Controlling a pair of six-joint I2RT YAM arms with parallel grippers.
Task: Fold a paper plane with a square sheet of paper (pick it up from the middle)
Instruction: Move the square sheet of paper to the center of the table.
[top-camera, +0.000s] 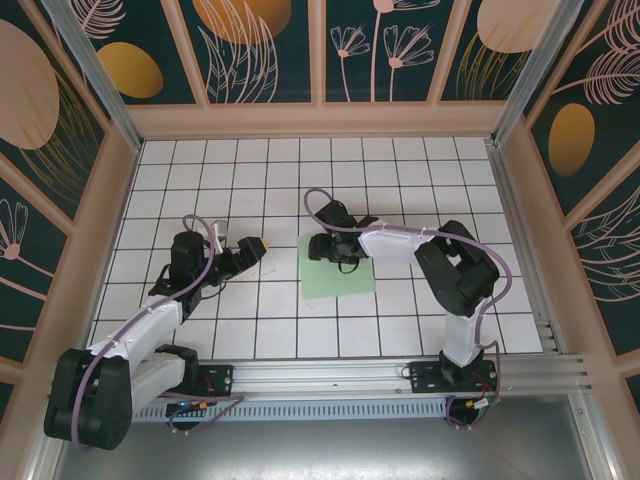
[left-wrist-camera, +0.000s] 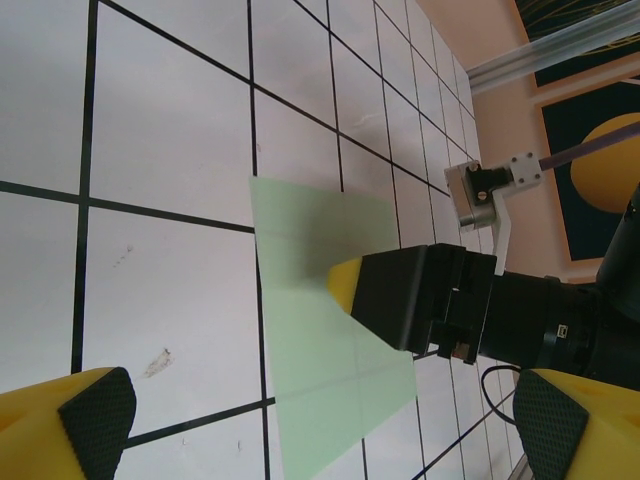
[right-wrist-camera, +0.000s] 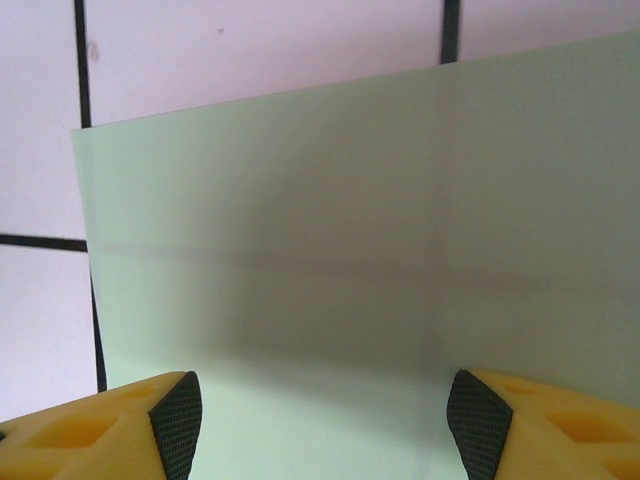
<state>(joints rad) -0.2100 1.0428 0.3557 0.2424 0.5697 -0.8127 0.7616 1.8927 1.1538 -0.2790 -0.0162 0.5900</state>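
Observation:
The square sheet of paper (top-camera: 340, 278) lies flat on the white grid table, pale mint green with faint grid lines showing through. My right gripper (top-camera: 323, 248) hovers over its far left part, open, with both fingertips (right-wrist-camera: 475, 415) spread above the sheet (right-wrist-camera: 350, 250) and nothing between them. From the left wrist view the right gripper (left-wrist-camera: 400, 295) is a black block with a yellow tip over the sheet (left-wrist-camera: 320, 350). My left gripper (top-camera: 255, 245) stands wide open to the left of the sheet, apart from it, its fingertips (left-wrist-camera: 95, 415) empty. The paper plane is not folded yet.
The tiled table (top-camera: 200, 180) is walled on the back and both sides by patterned panels (top-camera: 270, 50). A metal rail (top-camera: 380, 375) with the arm bases runs along the near edge. Purple cables loop off both arms.

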